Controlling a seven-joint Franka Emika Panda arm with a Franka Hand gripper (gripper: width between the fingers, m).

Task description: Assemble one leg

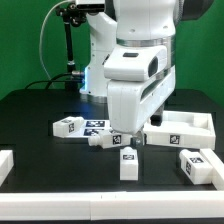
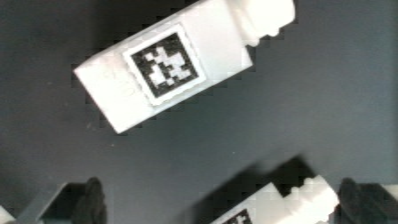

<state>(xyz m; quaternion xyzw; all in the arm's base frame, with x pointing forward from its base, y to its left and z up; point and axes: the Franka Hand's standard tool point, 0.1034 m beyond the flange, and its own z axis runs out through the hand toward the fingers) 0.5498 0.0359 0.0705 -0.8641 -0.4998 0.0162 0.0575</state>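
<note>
I have the gripper (image 1: pixel 126 138) low over the black table (image 1: pixel 35 112), its fingers (image 2: pixel 79 200) spread either side of the leg (image 2: pixel 267 203) and not pinching it, placed, I judge, to grip its flanks, with another leg (image 2: pixel 166 66) lying nearby.

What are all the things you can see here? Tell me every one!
legs: four, white with black-and-white tags, spread over the table in front of the robot
tray-like panel: one, white, on the exterior view's right
marker board: one, white with tags, flat near the robot's base
white piece: one, cut off at the exterior view's left edge; cannot tell what it is
table: one, black, under everything
backdrop: one, green, behind
stand with cable: one, black, at the back
arm: one, white, centre
hand: one, dark fingers, open, low over the middle legs
</note>
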